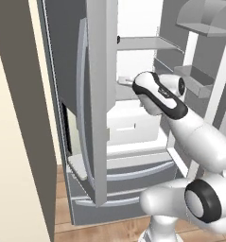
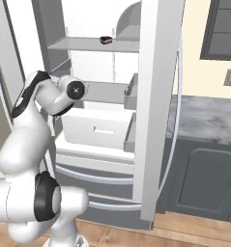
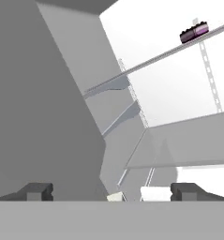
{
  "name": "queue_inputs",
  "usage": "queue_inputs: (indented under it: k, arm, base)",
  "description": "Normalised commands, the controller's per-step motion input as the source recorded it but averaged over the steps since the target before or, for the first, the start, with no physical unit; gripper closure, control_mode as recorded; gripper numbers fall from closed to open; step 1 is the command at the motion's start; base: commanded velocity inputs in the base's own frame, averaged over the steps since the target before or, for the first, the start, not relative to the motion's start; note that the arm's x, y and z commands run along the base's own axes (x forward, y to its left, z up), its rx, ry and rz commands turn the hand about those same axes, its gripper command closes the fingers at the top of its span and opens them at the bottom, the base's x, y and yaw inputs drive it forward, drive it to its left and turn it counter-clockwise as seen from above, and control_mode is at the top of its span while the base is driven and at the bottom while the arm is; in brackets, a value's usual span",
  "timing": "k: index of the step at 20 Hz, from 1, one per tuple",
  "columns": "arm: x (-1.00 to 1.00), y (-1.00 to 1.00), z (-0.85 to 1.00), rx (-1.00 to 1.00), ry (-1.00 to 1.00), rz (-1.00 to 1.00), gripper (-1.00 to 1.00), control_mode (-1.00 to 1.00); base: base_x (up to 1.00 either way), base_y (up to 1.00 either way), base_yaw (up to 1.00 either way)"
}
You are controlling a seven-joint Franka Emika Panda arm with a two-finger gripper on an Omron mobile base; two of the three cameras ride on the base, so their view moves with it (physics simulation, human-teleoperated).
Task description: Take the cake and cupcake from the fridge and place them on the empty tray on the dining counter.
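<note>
Cake on upper fridge shelf, no readable writing

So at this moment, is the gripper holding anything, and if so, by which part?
Nothing is held. The gripper is open inside the fridge, with only empty space between its fingertips.

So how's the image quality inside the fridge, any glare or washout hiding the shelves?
Right base view: the fridge back wall is blown out white, but a small dark item reads clearly on the upper shelf. Hand view: same washout, with that item sharp and the open gripper shaded. Left base view: back wall blown out white too.
</note>
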Motion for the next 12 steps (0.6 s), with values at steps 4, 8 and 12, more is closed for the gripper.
queue_inputs:
  k: [4,8,12]
  arm:
    - [0.45,0.32,-0.21,0.1,0.02,0.0,-1.0,-1.0]
    - [-0.01,0.66,-0.32,0.06,0.01,0.0,-1.0,-1.0]
    - [-0.3,0.91,-0.41,0.03,0.0,0.0,-1.0,-1.0]
  base:
    - [0.0,0.0,0.0]
    - [0.0,0.0,0.0]
    - [0.0,0.0,0.0]
